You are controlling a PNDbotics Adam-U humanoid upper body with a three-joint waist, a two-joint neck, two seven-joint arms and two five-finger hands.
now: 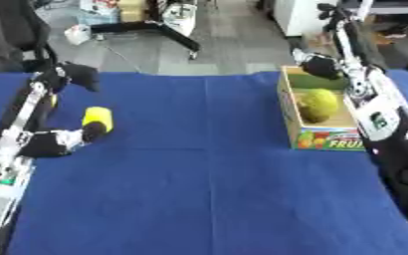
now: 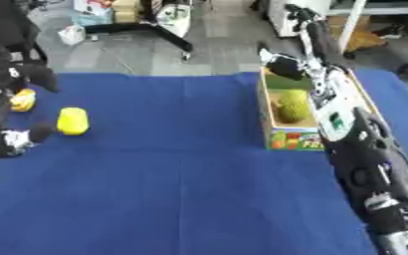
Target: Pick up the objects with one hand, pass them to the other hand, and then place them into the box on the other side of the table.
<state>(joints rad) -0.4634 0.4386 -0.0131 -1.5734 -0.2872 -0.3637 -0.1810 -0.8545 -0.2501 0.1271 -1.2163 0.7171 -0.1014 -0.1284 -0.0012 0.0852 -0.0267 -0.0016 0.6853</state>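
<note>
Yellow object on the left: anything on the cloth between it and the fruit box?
Nothing visible. Bare blue tablecloth lies between the yellow object and the box; the left hand is beside the object, the right hand above the box.

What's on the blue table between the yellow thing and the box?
Nothing: only bare blue cloth lies between the yellow object and the box, seen in the right eye view.
</note>
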